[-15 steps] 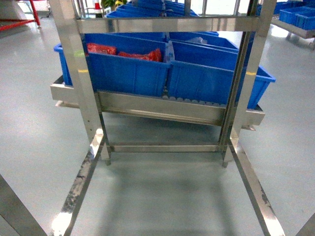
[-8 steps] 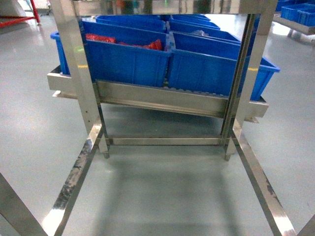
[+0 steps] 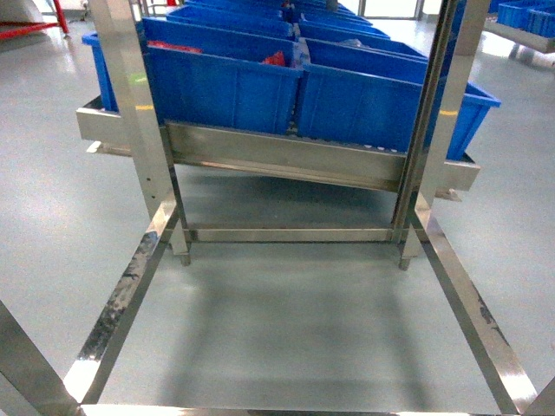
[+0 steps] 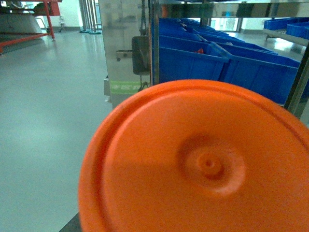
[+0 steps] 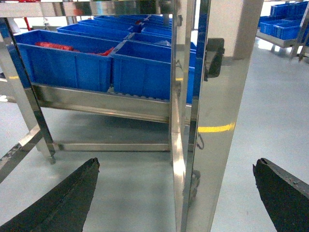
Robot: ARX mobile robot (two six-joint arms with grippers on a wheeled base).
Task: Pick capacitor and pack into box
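Grey-green floor [image 3: 277,321] lies open inside the steel rack frame [image 3: 130,113], bounded by rails at left and right; blue bins [image 3: 225,87] fill the upper frame. Capacitor [image 4: 203,164] fills the left wrist view, flat orange end toward the lens, long axis along the view; left end effector unseen, grip cannot tell. Right end effector [image 5: 176,193] fingers [image 5: 58,203] wide apart, empty.

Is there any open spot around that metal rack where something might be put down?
The grey floor inside the rack's base frame looks bare, bordered by the side rails and the low crossbar. Floor left of the rack is open too. The shelf above is crowded: blue bins sit side by side, filling it.
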